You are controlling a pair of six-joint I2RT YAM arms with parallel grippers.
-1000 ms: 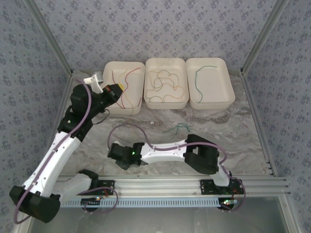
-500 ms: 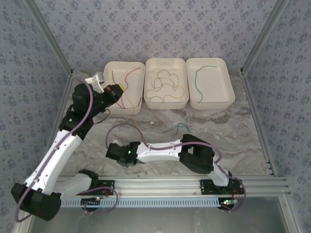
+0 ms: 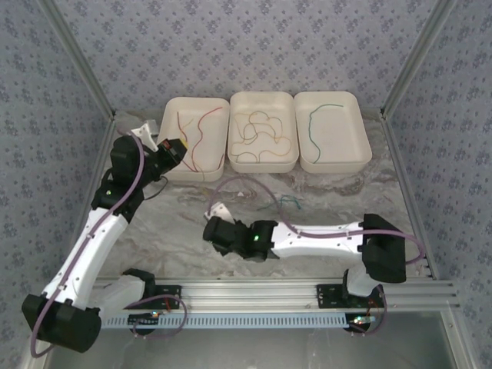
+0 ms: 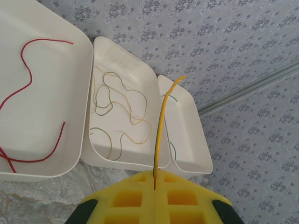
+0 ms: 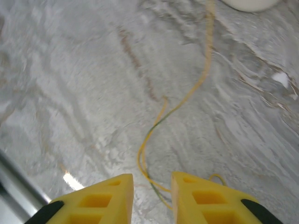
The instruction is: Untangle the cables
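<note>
Right gripper (image 5: 152,181) farther right, narrower.

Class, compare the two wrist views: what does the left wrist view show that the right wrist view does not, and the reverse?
Left wrist: the left tool shut on a yellow cable, before three trays holding red cables, tangled yellow cables and a green cable. Right wrist: the right tool, jaws apart, over a loose yellow-green cable. Both: yellow fingers, a thin cable close by, marble table.
</note>
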